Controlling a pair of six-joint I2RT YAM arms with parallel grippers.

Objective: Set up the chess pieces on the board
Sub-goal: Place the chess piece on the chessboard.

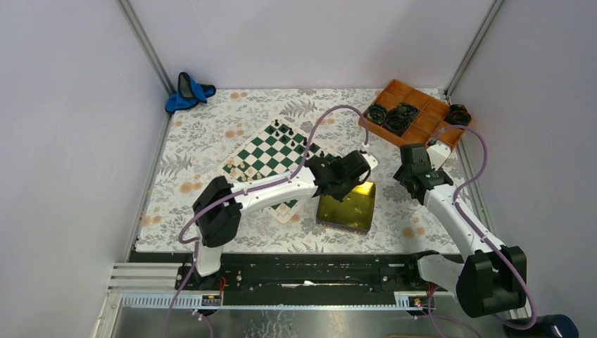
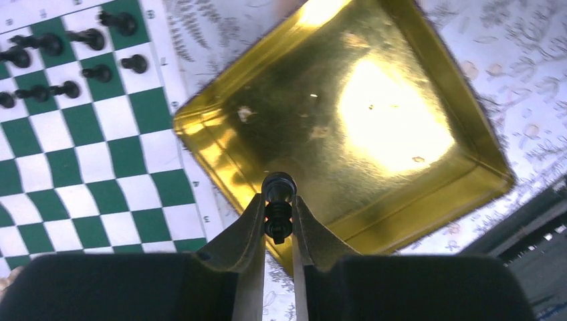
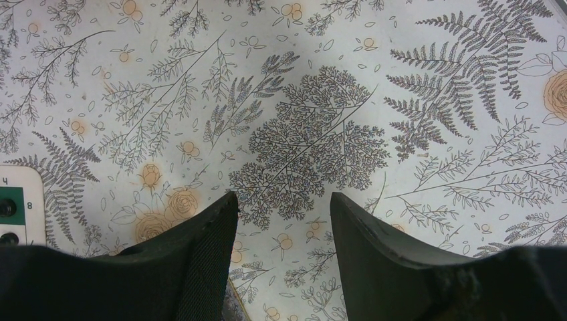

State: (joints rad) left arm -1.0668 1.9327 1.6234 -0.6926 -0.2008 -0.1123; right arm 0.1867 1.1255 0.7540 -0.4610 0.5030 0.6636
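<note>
The green and white chessboard (image 1: 264, 151) lies at the table's middle, partly under my left arm. Several black pieces (image 1: 285, 130) stand at its far edge and cream-white ones (image 1: 243, 169) at its near left; the black ones also show in the left wrist view (image 2: 87, 40) on the board (image 2: 100, 174). My left gripper (image 2: 278, 200) is shut on a black chess piece (image 2: 278, 200) and holds it above the left side of the yellow-gold tin tray (image 2: 428, 87). My right gripper (image 3: 282, 204) is open and empty above the flowered cloth, right of the tray.
The gold tray (image 1: 346, 204) lies just right of the board. An orange compartment tray (image 1: 415, 113) with black coiled items stands at the back right. A blue object (image 1: 189, 91) lies at the back left. A board corner (image 3: 13, 207) shows in the right wrist view.
</note>
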